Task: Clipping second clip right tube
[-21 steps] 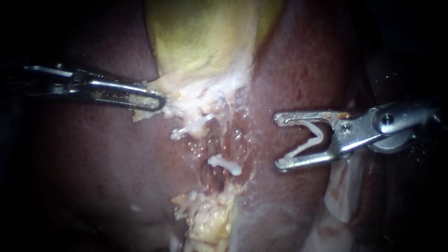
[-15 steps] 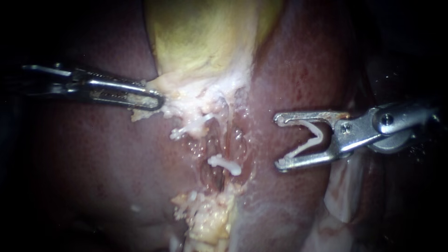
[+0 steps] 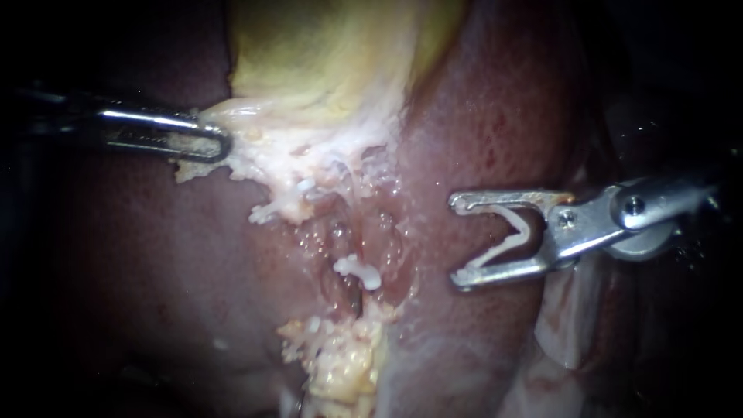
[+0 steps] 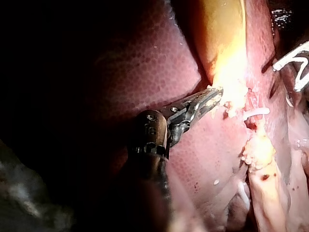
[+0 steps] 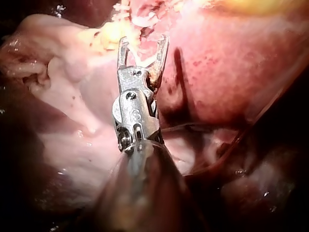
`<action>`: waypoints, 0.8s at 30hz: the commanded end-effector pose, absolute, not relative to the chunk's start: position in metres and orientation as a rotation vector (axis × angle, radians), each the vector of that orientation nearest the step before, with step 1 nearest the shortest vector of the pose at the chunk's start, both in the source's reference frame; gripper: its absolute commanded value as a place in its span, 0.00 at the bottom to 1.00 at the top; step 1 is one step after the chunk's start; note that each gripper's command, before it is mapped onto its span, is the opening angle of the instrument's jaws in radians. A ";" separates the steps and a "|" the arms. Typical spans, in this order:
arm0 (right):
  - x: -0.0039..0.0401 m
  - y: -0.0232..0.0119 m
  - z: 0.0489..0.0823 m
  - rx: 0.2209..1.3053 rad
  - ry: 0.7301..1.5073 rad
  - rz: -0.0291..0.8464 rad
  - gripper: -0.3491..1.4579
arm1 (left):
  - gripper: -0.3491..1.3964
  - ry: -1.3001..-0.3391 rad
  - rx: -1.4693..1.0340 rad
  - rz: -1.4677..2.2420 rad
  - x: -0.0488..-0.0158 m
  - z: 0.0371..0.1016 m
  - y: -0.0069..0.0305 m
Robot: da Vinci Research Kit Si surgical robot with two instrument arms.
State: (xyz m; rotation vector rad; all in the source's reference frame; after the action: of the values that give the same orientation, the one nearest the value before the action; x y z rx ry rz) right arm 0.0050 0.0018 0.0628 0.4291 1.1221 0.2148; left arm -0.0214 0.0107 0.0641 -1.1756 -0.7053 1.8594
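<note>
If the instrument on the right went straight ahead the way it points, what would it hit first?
Likely the right instrument meets the liver's edge first, just short of the white clip beyond; depth is unclear.

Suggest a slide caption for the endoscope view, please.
Left instrument holds pale tissue below the gallbladder while the right instrument carries an open clip.

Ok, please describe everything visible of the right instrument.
The right instrument is shiny grey metal; its shaft comes in from the right, a round screw at the hinge. Its two slim jaws stand wide apart, holding a white V-shaped clip between them. It is over the red liver, apart from the placed clip.
</note>
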 end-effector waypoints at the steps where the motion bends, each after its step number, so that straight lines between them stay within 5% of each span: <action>1: 0.0054 0.0016 0.0632 0.442 1.117 0.244 0.46 | 0.00 -0.705 -1.176 1.859 -0.0214 0.0641 0.0106; 14: 0.0103 0.0011 0.0682 0.652 1.059 0.581 0.46 | 0.00 -0.702 -1.174 1.858 -0.0218 0.0639 0.0105; 24: 0.0134 0.0011 0.0703 0.730 1.075 0.695 0.46 | 0.00 -0.701 -1.174 1.857 -0.0220 0.0639 0.0105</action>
State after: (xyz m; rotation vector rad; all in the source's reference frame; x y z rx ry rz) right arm 0.0138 0.0010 0.0705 0.7378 1.0764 0.7001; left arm -0.0220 0.0106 0.0639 -1.1741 -0.7009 1.8573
